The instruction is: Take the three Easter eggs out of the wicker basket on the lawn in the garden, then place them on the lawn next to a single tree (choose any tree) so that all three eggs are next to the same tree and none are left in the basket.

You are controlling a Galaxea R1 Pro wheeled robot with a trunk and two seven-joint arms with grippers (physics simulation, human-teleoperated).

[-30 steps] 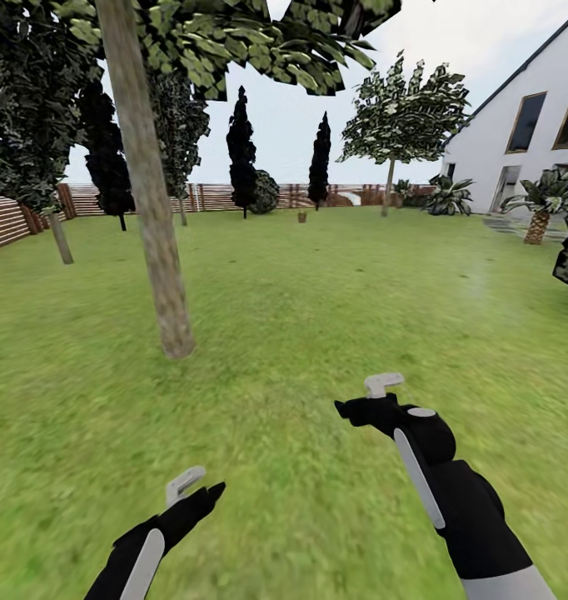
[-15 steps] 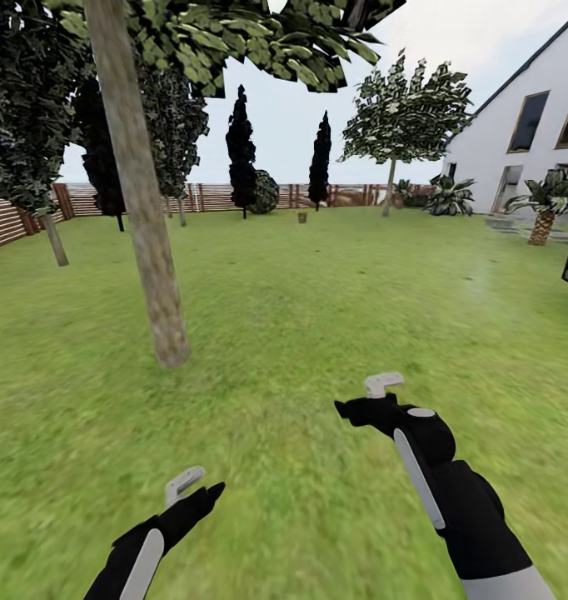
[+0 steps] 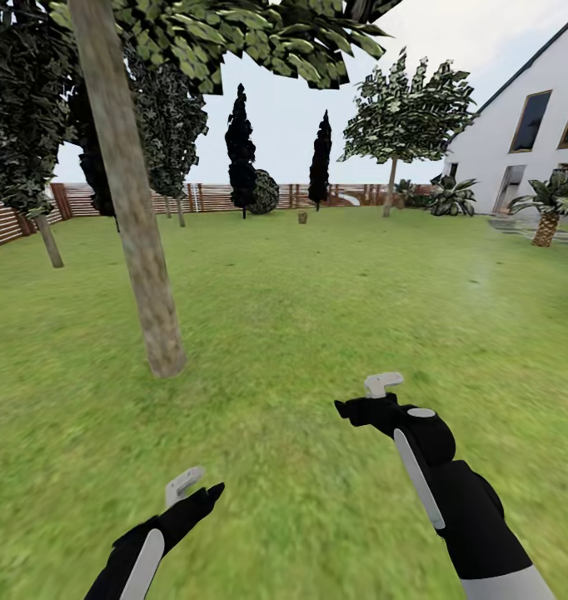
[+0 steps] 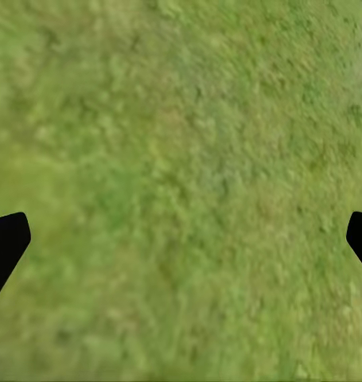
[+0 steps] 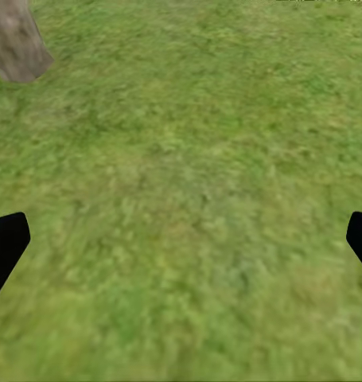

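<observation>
The lawn point(image 3: 317, 317) of mottled green grass stretches ahead of me. Far off near the fence stands a tiny brown shape, the wicker basket point(image 3: 301, 217). At this distance I cannot make out the Easter eggs. A tree point(image 3: 138, 250) with a thick pale trunk rises close on my left front, and its base point(image 5: 17, 44) is visible in the right wrist view. My left gripper point(image 3: 202, 492) hangs low over the grass, open and empty, fingertips point(image 4: 5, 243) wide apart. My right gripper point(image 3: 355, 408) is open and empty too, its fingertips point(image 5: 5, 239) spread over bare grass.
A brown slatted fence point(image 3: 209, 197) closes the far side, with dark cypress-like trees point(image 3: 240, 150) before it. Another leafy tree point(image 3: 392, 125) stands at the back right. A white house point(image 3: 525, 142) and palm-like plants point(image 3: 550, 204) lie to the right.
The whole view has shifted: the near trunk has slid left and slightly lower in the picture, so the camera has moved. Both arms keep the same pose, grippers open.
</observation>
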